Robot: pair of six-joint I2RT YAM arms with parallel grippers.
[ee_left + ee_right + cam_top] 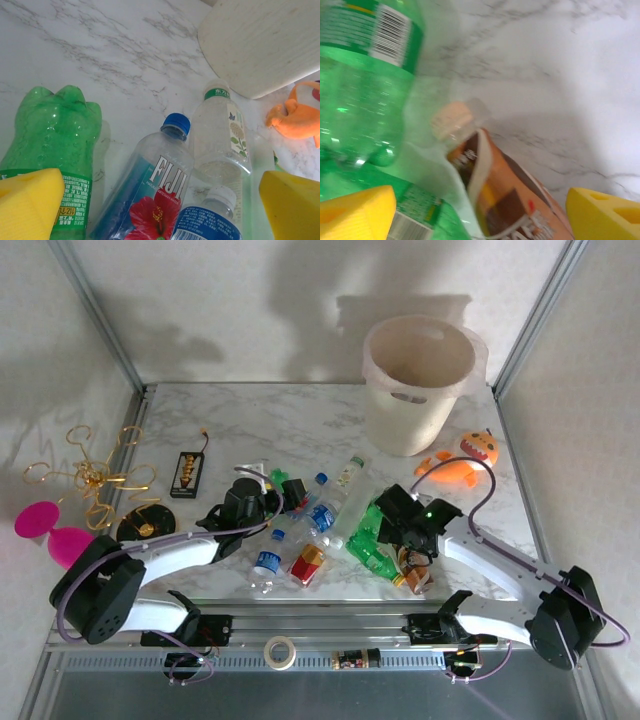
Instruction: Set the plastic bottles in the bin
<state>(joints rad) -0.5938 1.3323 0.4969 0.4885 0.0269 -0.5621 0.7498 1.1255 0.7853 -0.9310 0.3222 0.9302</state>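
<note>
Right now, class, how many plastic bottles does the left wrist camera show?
4: a green bottle at left, the Fiji bottle in the middle, a clear flower-labelled bottle right of it, a blue-labelled bottle at the bottom. Others may be hidden.

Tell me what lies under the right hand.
Under the right hand, a brown-labelled bottle with a cream cap lies on the marble table, beside a green bottle. Its base is out of sight, and the bottles cover the table beneath them.
</note>
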